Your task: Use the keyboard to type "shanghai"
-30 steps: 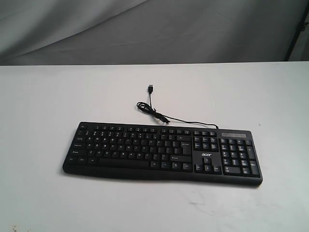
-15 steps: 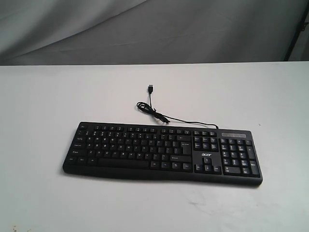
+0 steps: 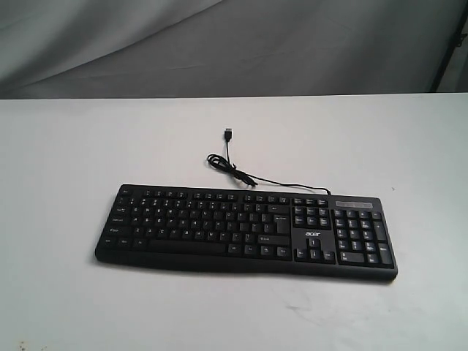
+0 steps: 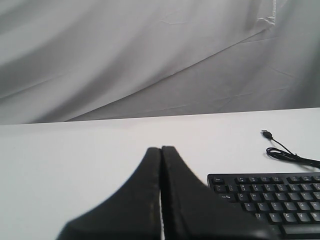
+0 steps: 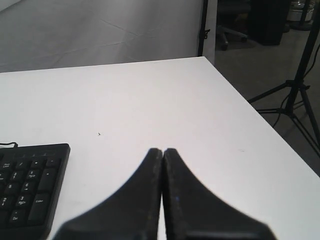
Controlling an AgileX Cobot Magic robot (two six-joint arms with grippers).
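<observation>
A wide black keyboard [image 3: 245, 229] with white legends lies flat on the white table [image 3: 73, 161], its number pad at the right end. Its thin black cable [image 3: 241, 174] curls behind it and ends in a loose USB plug. Neither arm shows in the exterior view. In the left wrist view my left gripper [image 4: 161, 149] is shut and empty, off the keyboard's [image 4: 270, 200] escape-key end and above the table. In the right wrist view my right gripper [image 5: 163, 150] is shut and empty, off the keyboard's [image 5: 27, 190] number-pad end.
A grey cloth backdrop [image 3: 219, 44] hangs behind the table. In the right wrist view the table's edge [image 5: 260, 112] drops off to a dark floor with a tripod stand [image 5: 295, 95].
</observation>
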